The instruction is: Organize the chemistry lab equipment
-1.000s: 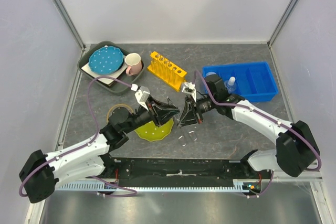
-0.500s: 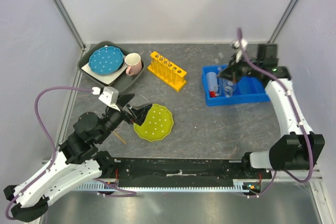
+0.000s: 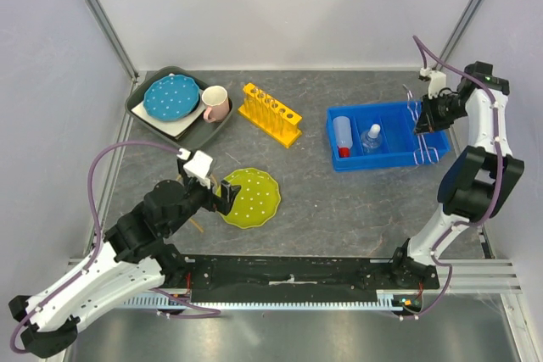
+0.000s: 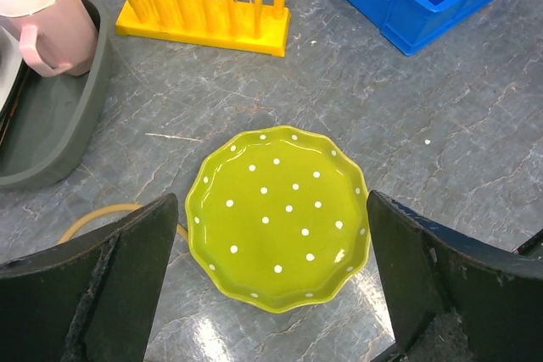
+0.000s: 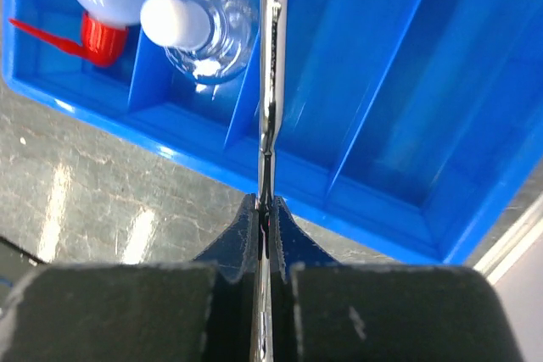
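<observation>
Tabletop (image 3: pixel 339 201); tongs (image 5: pixel 271 82) in right hand (image 5: pixel 265 209)

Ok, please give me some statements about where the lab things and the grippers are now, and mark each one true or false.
1. The right gripper is shut on the metal tongs. True.
2. The left gripper clamps the yellow-green plate. False: it is open and the plate is not gripped.
3. The squeeze bottle and the flask share one compartment of the blue bin. False: a divider separates them.
4. The pink mug stands in the grey tray. True.
</observation>
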### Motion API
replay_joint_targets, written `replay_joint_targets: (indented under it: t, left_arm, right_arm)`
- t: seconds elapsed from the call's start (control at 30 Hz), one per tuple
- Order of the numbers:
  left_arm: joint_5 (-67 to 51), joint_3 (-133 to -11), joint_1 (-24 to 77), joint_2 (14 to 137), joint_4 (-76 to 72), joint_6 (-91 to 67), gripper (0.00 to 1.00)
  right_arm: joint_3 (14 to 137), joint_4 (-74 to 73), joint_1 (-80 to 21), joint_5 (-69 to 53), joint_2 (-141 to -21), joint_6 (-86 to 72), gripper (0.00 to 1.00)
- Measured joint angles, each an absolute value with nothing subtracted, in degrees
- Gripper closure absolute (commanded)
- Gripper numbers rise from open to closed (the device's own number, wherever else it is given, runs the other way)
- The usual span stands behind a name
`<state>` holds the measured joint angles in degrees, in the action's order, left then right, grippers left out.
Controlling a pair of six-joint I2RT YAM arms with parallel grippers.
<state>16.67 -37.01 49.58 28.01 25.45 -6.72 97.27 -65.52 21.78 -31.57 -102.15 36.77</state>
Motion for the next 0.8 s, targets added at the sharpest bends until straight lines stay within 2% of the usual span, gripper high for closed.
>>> replay_joint_targets:
  t: [0.4, 0.8]
  left_arm:
    - [18.11, -36.67, 49.58, 24.21, 26.17, -6.31, 0.02]
    - [18.2, -36.51, 49.58, 24.18, 26.55, -6.31, 0.02]
  right_arm:
    - [105.25, -73.08, 21.32, -29.65, -117.19, 38.85, 0.93]
    - [108.25, -75.55, 20.4, -28.56, -121.54, 37.8, 0.89]
